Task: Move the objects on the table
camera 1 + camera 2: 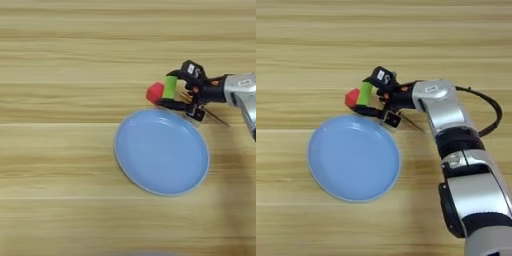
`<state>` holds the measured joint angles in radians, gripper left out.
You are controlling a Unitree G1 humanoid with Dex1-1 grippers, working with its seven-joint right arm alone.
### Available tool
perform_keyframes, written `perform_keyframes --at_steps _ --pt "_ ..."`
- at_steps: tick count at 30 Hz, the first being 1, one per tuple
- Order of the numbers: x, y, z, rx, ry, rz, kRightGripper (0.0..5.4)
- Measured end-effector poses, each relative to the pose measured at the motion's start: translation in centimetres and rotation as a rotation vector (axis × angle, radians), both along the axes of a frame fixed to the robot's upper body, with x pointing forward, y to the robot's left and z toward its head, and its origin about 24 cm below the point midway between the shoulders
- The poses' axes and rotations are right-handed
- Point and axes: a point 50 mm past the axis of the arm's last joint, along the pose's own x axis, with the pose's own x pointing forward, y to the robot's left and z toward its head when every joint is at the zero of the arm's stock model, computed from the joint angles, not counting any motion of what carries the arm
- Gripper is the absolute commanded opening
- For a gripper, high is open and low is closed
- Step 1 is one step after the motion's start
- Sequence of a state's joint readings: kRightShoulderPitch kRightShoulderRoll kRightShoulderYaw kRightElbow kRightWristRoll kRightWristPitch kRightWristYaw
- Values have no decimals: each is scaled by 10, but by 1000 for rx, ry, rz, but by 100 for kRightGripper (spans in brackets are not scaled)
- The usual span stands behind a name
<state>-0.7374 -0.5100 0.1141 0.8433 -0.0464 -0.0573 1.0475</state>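
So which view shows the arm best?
The right eye view: the silver arm runs from the bottom edge up to the hand. The left eye view shows only its forearm end at the right edge, behind the hand.

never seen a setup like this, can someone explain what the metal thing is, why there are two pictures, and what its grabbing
The metal thing is a robot's right arm, silver, ending in a gripper with two black fingers. Both pictures come from one stereo camera on the robot's head, looking down; the second sits slightly further right, so it shows more of the arm. The surface is a wooden table. On it lies an empty blue plate. Just beyond the plate's far rim, the fingers sit on either side of a green bar, which seems to be held. A red piece is right beside the bar; whether it touches the bar or the table cannot be told.
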Motion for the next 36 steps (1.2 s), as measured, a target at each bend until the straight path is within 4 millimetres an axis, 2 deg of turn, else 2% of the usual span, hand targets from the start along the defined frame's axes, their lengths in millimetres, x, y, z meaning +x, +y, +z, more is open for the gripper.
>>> perform_keyframes --at_steps 5,11,20,36 --pt "5 -20 0 -10 5 -94 463" --pt "7 -46 16 -25 -36 -162 463" --pt "0 -73 15 -68 -27 -256 463" --pt "-3 -83 12 -85 -23 -301 463"
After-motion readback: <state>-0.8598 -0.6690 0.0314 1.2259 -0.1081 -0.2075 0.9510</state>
